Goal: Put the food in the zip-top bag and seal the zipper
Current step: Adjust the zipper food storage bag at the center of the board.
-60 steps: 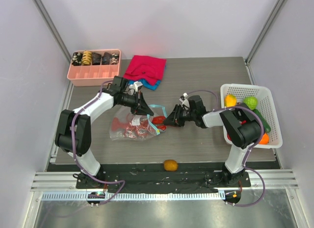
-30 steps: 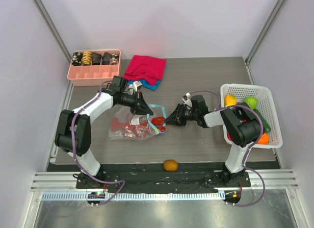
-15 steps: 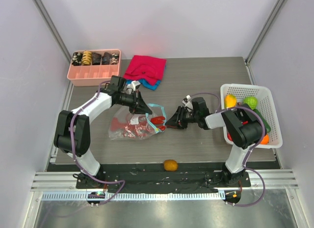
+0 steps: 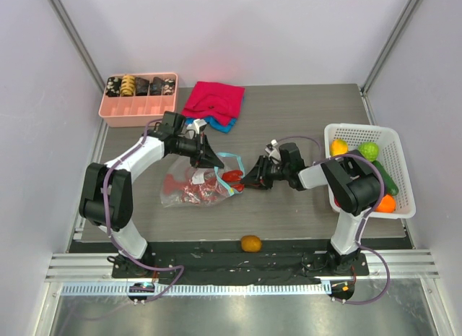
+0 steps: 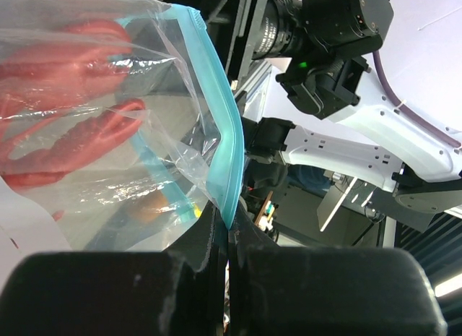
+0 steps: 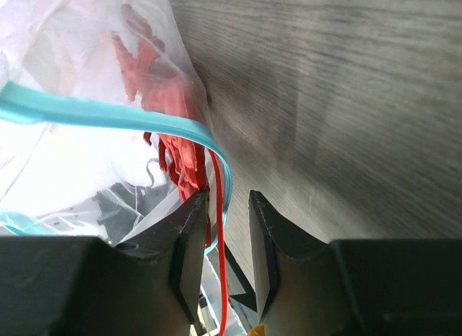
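Orange fruit [image 4: 250, 243] lies at the bench's [image 4: 289, 209] near edge; beyond, my left pincer [image 4: 215, 164] clamps the zip-top bag's [image 4: 189, 196] teal zipper [image 5: 216, 112], my right pincer [image 4: 249, 181], narrowly apart, at the mouth beside the red lobster [image 6: 180, 152] inside.

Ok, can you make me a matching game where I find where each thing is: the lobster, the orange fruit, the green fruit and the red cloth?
Things:
1. red lobster
2. round orange fruit
3. green fruit
4. red cloth

Places:
a. in the white basket
b. mostly in the clear bag
c. at the back, beside the pink tray
d. alone by the front edge of the table

Pairs: 1-b, 2-d, 3-a, 4-c
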